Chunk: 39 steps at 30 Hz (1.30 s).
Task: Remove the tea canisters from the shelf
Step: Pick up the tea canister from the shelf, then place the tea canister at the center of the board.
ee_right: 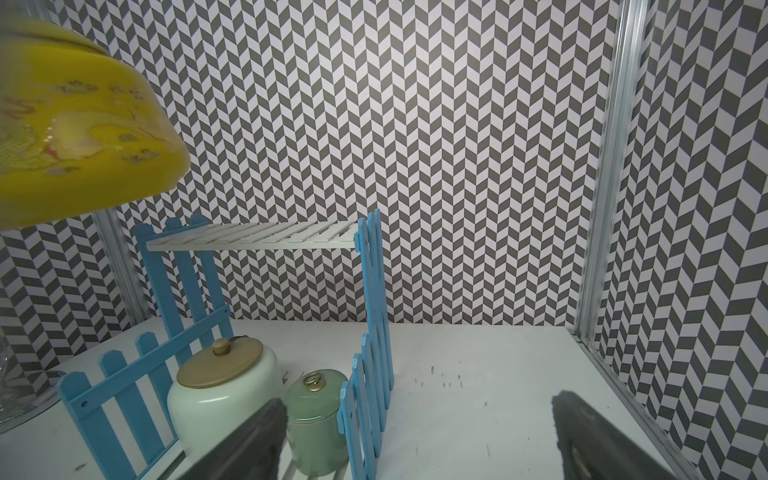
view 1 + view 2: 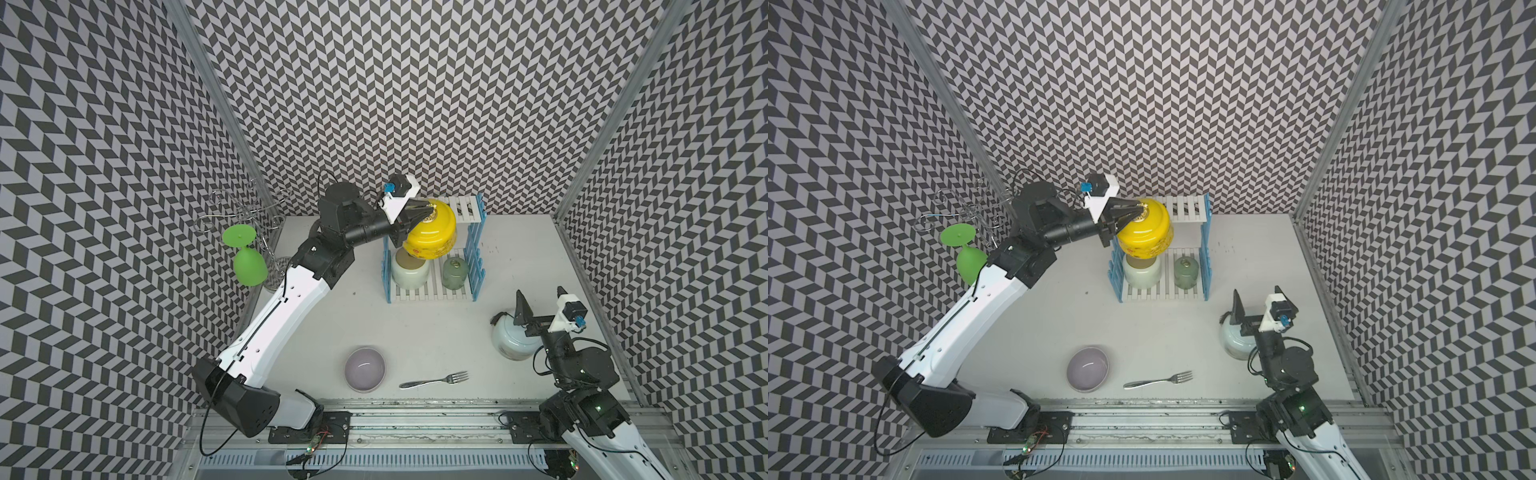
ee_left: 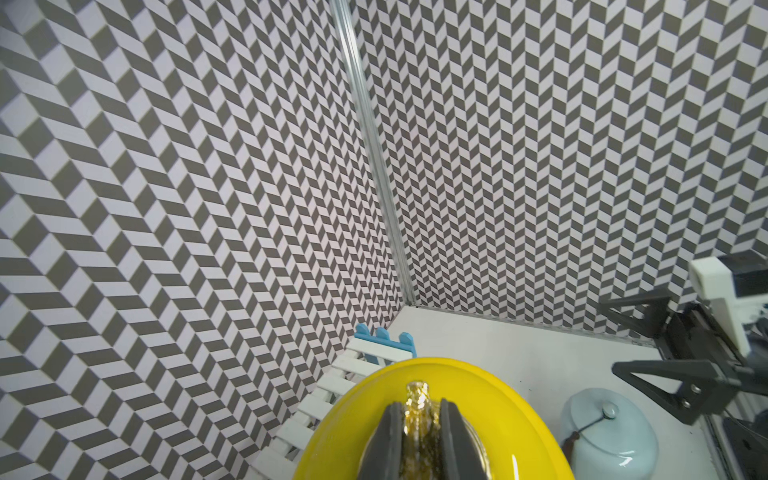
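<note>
**A:** Start big. Where is everything on the table (image 2: 415, 332)?

**B:** The shelf (image 2: 465, 208) stands at the back. Its upper tier is bare: the right wrist view shows white slats with nothing on them.

**A:** And the yellow canister (image 2: 432, 232)?

**B:** It's in the air above the shelf's left half, slightly tilted, with its lid leaning toward the left arm.

**A:** The pale blue canister (image 2: 509, 343)?

**B:** It's down on the table at the front right, well apart from the shelf. The right gripper (image 2: 540, 295) hovers over it with jaws spread wide, holding nothing.

**A:** What is left on the shelf?

**B:** The cream canister (image 2: 409, 272) and the small grey-green canister (image 2: 454, 272) stand side by side on the lower tier. The grey-green one is nearer the right arm.

**A:** And the grasp itself?

**B:** The left gripper (image 3: 419, 432) reaches in from the left and is clenched on the gold knob (image 3: 417, 395).

**A:** So which way should it go out?

**B:** Forward and left, I'd judge, toward the open table in front of the shelf. A straight drop would come down on the tier, with the cream canister below.
</note>
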Each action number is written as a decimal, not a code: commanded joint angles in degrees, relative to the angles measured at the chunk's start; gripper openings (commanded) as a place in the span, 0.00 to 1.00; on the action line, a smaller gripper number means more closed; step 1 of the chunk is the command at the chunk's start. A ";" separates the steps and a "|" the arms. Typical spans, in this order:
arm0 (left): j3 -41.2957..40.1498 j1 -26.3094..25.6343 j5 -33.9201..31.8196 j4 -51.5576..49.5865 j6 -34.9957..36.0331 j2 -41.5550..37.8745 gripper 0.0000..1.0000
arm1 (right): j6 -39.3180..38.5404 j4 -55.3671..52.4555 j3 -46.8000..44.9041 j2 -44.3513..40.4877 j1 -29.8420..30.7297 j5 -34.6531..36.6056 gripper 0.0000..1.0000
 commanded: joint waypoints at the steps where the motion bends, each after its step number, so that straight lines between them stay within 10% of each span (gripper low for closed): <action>1: -1.84 -2.01 2.25 11.82 2.24 -4.02 0.00 | -0.22 2.71 -0.64 -0.45 -0.28 -0.55 1.00; 25: -22.74 -10.10 5.63 22.65 9.90 -3.13 0.00 | -0.31 2.55 -0.47 -0.66 -0.37 0.23 0.99; 39: -40.89 -13.92 4.15 47.64 6.53 -0.95 0.00 | -0.23 2.42 -0.51 -0.85 -0.46 -0.02 1.00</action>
